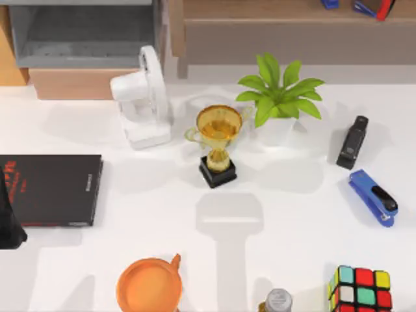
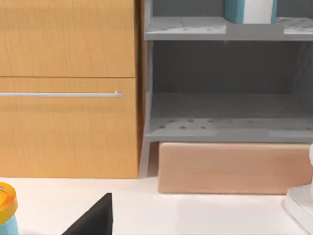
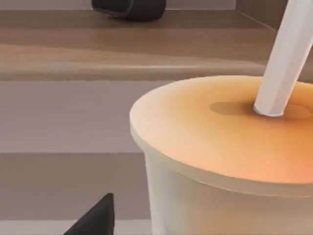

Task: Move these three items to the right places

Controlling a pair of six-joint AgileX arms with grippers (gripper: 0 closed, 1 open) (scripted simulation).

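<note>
The small puzzle cube of red, green, yellow and blue squares (image 1: pixel 359 289) stands on the white desk (image 1: pixel 292 214) at the near right corner of the top view. It is cut by the lower edge, so its near side is hidden. In my judgement it is not yet moved.

The thick teal-covered book with white page edges (image 2: pixel 250 10) stands upright on the upper grey shelf (image 2: pixel 215 28) in the left wrist view. It is cut at the top, so I cannot tell its full height. It looks already put away, since a shelf is a fitting place for a book.

A pale cup with an orange lid and a white straw (image 3: pixel 230 161) is very close in the right wrist view, in front of a brown wooden shelf (image 3: pixel 98 44). The right arm seems to be at this cup, perhaps to grasp it, but I cannot tell if the right claw (image 3: pixel 95 220) is apart or together, because one dark tip alone is visible.

The left arm is at the left edge of the desk, beside the thin black book with red marks (image 1: pixel 52 188). Of the left claw (image 2: pixel 93 220) I see one dark tip too, so its state I cannot tell.

A golden trophy cup on a black base (image 1: pixel 218 146) stands in the middle, apart from everything.
</note>
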